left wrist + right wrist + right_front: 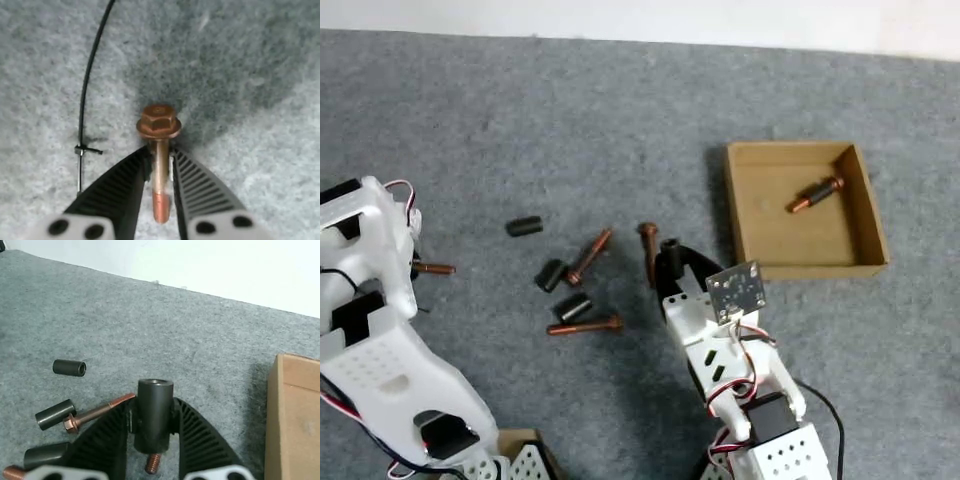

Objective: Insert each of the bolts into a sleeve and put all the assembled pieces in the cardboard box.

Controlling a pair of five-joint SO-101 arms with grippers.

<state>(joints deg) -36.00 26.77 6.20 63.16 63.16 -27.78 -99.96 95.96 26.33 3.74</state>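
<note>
my left pincer point(159, 152) is clamped on the shank of a bolt point(160, 167), whose long axis runs across the pincer, head out one side and threaded tip out the other. my right pincer point(153, 407), well apart from it, is clamped round an upright sleeve point(154, 415) with its bore open at the far end. i judge the tip must be brought to face that bore.

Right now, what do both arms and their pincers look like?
The left arm and right arm are white plastic shells with black servos and red, white and black wires. The left pincer and right pincer have black ribbed tapered fingers on white mounts. The right arm carries a small square circuit board.
</note>
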